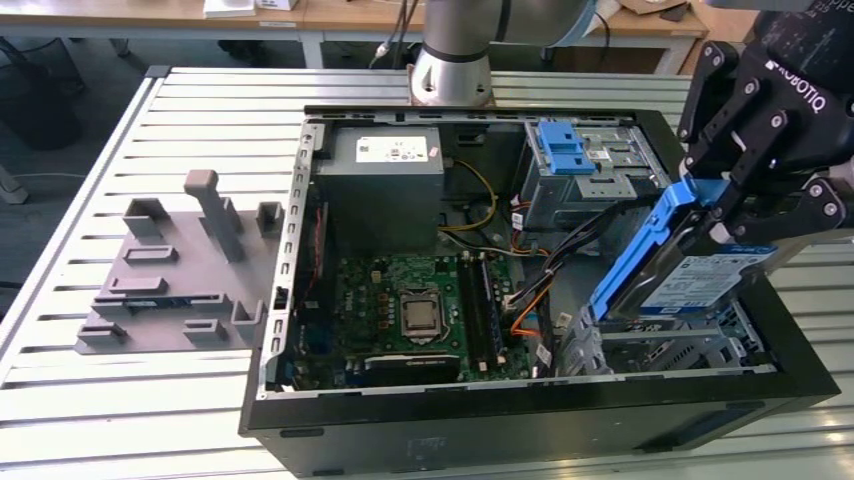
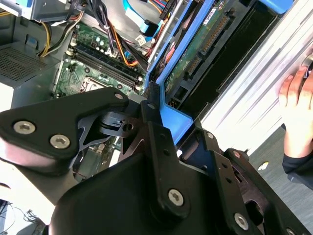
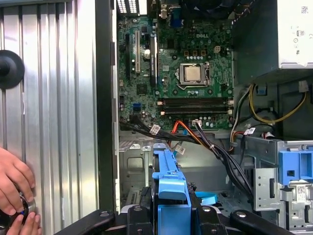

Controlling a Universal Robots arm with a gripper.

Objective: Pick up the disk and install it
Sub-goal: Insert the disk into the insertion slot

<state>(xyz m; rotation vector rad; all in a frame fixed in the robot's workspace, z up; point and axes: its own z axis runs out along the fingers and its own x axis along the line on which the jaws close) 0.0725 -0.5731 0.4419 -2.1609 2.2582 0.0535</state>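
Your gripper (image 1: 721,215) is clamped on the disk (image 1: 697,275), its fingers (image 2: 155,137) pinching the blue carrier frame at the upper end. The drive hangs below the hand, tilted on edge, with its label showing in the exterior view. It sits over the metal drive cage (image 1: 674,345) at the exterior view's right of the open computer case (image 1: 534,425). You cannot tell whether its lower end touches the cage.

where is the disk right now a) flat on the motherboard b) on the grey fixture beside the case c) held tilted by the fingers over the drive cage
c: the gripper is shut on the disk, holding it tilted above the drive cage inside the computer case.
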